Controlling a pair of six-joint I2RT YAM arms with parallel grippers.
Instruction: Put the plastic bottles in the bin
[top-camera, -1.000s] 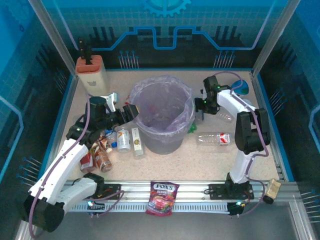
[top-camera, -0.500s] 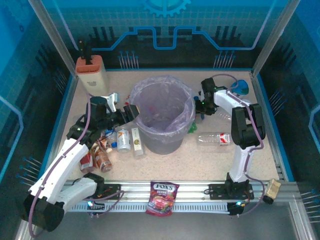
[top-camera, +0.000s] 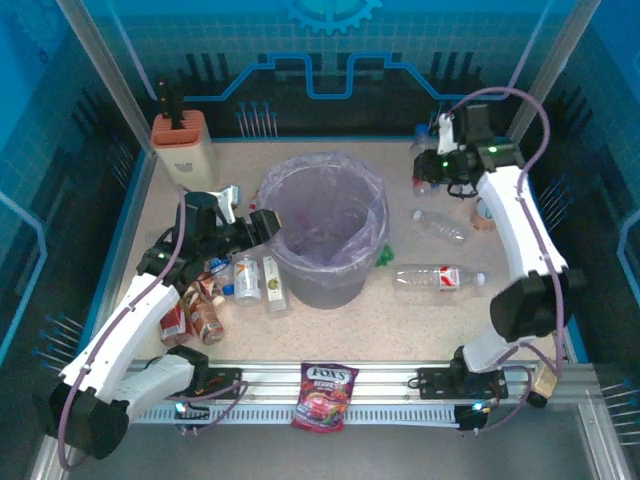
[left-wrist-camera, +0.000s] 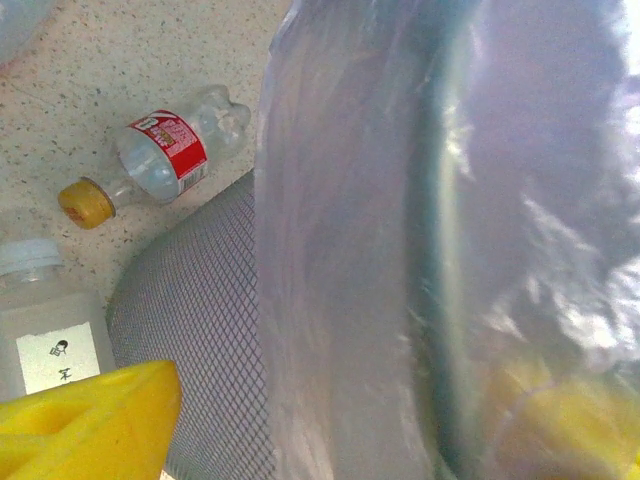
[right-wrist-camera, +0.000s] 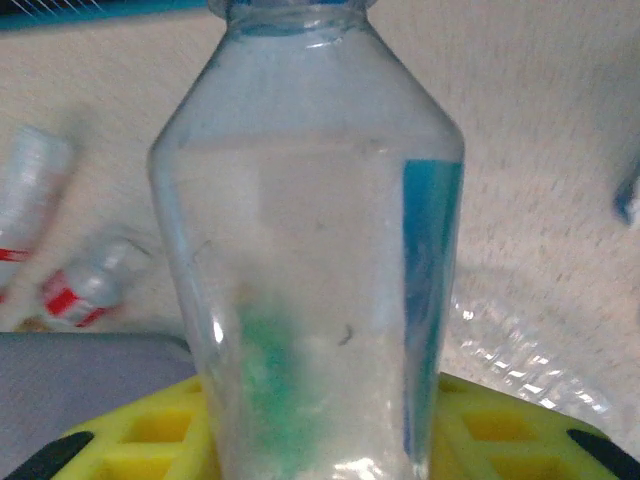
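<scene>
Clamping clear bottle (right-wrist-camera: 310, 250) in right gripper (top-camera: 428, 165), far right of bin (top-camera: 320, 285).
Straddling bin rim with left gripper (top-camera: 265, 225), fingers (left-wrist-camera: 90, 415) spread wide; loose bottles (top-camera: 245, 280) lying beside bin wall.

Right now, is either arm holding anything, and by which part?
The right arm's fingers hold a clear blue-labelled bottle by its lower body, neck pointing away. The left arm's fingers stand open astride the bin's rim, gripping nothing.
</scene>
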